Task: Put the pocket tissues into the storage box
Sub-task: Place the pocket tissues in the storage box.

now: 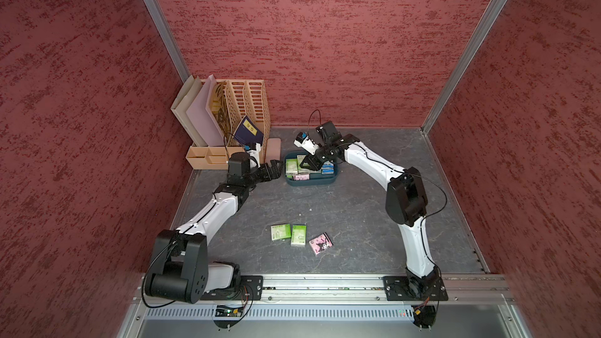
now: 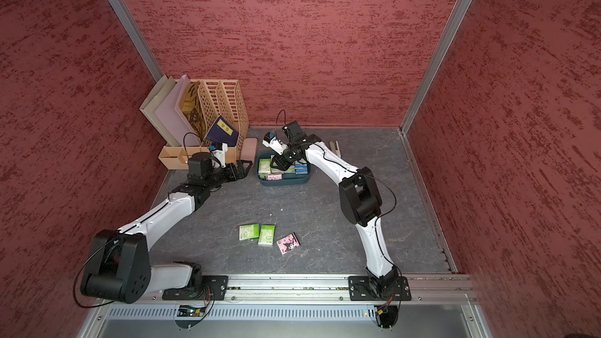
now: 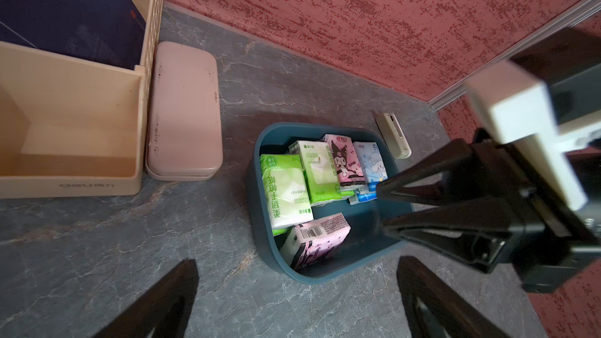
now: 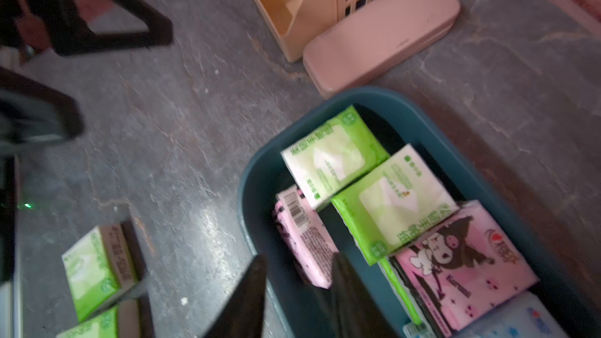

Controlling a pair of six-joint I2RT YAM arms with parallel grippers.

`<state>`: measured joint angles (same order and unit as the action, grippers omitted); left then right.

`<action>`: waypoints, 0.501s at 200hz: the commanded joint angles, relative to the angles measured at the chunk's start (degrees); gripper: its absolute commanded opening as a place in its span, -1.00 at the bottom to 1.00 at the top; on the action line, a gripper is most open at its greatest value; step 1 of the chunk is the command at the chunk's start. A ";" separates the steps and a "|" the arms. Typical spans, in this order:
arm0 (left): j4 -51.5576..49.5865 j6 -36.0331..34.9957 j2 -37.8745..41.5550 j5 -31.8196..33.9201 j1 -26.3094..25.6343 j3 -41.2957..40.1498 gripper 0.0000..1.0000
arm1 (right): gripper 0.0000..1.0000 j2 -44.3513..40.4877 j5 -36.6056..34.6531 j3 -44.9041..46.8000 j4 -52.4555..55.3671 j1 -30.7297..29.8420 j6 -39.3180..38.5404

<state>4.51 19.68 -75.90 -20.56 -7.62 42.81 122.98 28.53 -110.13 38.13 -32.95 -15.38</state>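
Note:
The storage box (image 1: 310,181), a shallow teal tray (image 3: 257,196), stands at the back of the table and holds several pocket tissues (image 3: 287,186), green, pink and light blue. A pink packet (image 4: 304,238) stands on edge by the box's near wall. Three more packets lie loose near the table's front: two green (image 1: 280,232) (image 1: 298,235) and one pink (image 1: 321,244). My right gripper (image 4: 299,256) hovers over the box (image 4: 260,170), its jaws a narrow gap apart with nothing between them. My left gripper (image 3: 297,263) is wide open and empty, just left of the box (image 2: 284,181).
A tall beige slotted file organiser (image 1: 247,105) with folders and a navy booklet (image 1: 248,130) fills the back left corner. A slim pink case (image 3: 183,108) lies between it and the box. A small beige stapler-like object (image 3: 393,134) sits to the right of the box.

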 commanded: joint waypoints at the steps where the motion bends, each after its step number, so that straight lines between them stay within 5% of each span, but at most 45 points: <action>1: 0.03 -0.20 -0.43 -1.11 0.31 1.69 1.00 | -0.80 -2.15 2.18 2.17 -3.99 0.17 8.32; 45: -0.02 -0.46 0.29 -1.42 0.19 1.61 0.99 | -1.00 -1.60 -4.99 6.25 -0.94 0.23 16.53; 100: 0.22 -0.43 0.31 -1.68 0.22 0.81 0.99 | -1.00 1.92 -11.18 6.38 0.29 0.58 21.00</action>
<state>4.51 19.66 -75.90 -21.23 -7.62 42.87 123.50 21.98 -103.22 38.26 -32.64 2.66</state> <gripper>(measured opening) 0.996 0.033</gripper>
